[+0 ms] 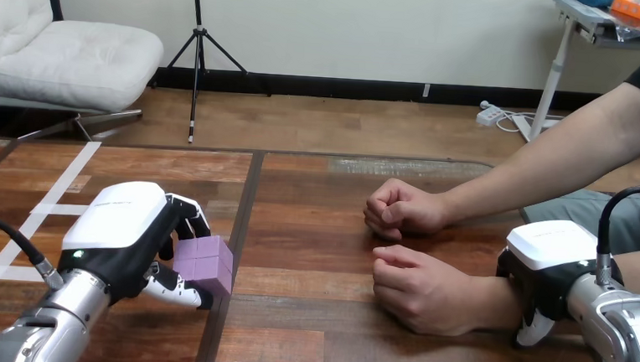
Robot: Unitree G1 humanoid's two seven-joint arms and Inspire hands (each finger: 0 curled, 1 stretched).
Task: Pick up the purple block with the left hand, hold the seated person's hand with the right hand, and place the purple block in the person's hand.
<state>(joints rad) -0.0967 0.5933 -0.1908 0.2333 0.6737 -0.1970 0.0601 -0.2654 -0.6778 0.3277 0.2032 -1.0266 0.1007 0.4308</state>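
With the left hand's (120,236) fingers (193,218) clenched on the block (207,262) toward the surface's (313,231) near-left corner, it should squeeze evenly and lift straight, while the right hand (547,262) sits at the wrist of the person's nearer hand (419,288), though I cannot tell if it grips.

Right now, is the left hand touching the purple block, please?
Touching: in the head view the left hand curls fingers and thumb round the purple block.

Wooden table (308,315) — white tape (65,179)

purple block (207,264): gripped in left hand (129,236), table (308,319) left | person's near hand (423,292): fisted, on table
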